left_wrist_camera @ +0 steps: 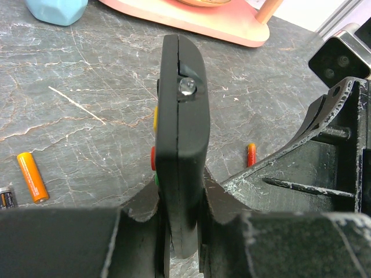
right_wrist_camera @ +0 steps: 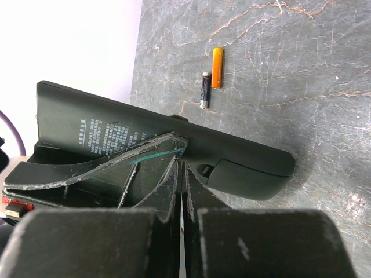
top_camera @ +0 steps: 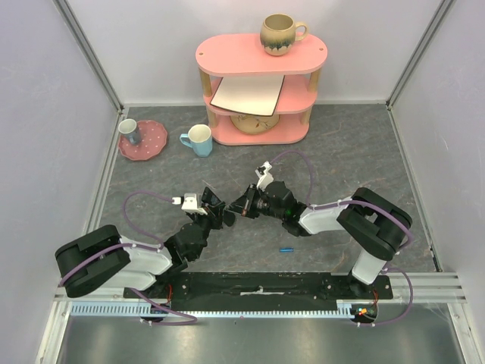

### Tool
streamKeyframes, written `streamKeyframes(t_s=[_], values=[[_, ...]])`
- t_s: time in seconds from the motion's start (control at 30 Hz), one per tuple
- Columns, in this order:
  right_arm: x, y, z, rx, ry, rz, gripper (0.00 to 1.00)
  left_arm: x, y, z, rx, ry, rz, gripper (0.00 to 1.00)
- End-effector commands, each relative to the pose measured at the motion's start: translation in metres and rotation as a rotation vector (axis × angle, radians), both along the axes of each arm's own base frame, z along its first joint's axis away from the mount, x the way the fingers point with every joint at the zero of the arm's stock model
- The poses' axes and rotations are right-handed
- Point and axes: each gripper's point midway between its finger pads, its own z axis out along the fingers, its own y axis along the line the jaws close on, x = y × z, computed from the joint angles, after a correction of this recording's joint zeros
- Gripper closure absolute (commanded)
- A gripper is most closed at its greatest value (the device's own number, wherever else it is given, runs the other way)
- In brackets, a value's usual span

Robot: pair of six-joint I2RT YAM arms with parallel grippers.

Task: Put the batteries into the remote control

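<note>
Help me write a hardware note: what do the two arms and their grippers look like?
Both the left arm and right arm have bulky black joints joined by white links, each trailing a looping purple cable. They share a black base plate. A small white camera module sits at each wrist. The fingers are black, triangular and ribbed, with edges scuffed pale.
</note>
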Motion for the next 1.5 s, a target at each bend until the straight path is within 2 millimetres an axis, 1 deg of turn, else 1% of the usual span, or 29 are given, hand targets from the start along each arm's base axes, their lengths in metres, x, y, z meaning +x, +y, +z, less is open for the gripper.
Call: streamKeyframes(t_s=[0.0, 0.23, 0.67, 0.83, 0.87, 0.93, 0.97, 1.23, 1.47], values=[[0.005, 0.003, 0.001, 0.01, -0.018, -0.007, 1.0, 0.002, -0.003, 0.008, -0.036, -0.01, 0.011, 0.98], [0.003, 0.0, -0.01, -0.013, -0.003, -0.01, 1.0, 0.002, -0.004, 0.01, -0.034, -0.013, 0.01, 0.98], [0.003, -0.002, -0.02, -0.032, 0.01, -0.016, 1.0, 0.003, -0.007, 0.015, -0.033, -0.023, -0.001, 0.98], [0.004, -0.002, -0.027, -0.054, 0.024, -0.02, 1.0, 0.002, -0.009, 0.016, -0.033, -0.026, -0.013, 0.98], [0.003, -0.003, -0.031, -0.072, 0.031, -0.018, 1.0, 0.002, -0.009, 0.016, -0.033, -0.026, -0.015, 0.98], [0.005, -0.003, -0.032, -0.083, 0.034, -0.021, 1.0, 0.003, -0.01, 0.016, -0.033, -0.027, -0.016, 0.98], [0.003, -0.004, -0.038, -0.11, 0.044, -0.015, 1.0, 0.003, -0.01, 0.016, -0.029, -0.028, -0.019, 0.98], [0.003, -0.005, -0.049, -0.201, 0.059, -0.009, 1.0, 0.003, -0.017, 0.02, -0.034, -0.041, -0.045, 0.98], [-0.005, -0.005, -0.062, -0.261, 0.087, 0.012, 1.0, 0.003, -0.018, 0.022, -0.03, -0.05, -0.05, 0.98]])
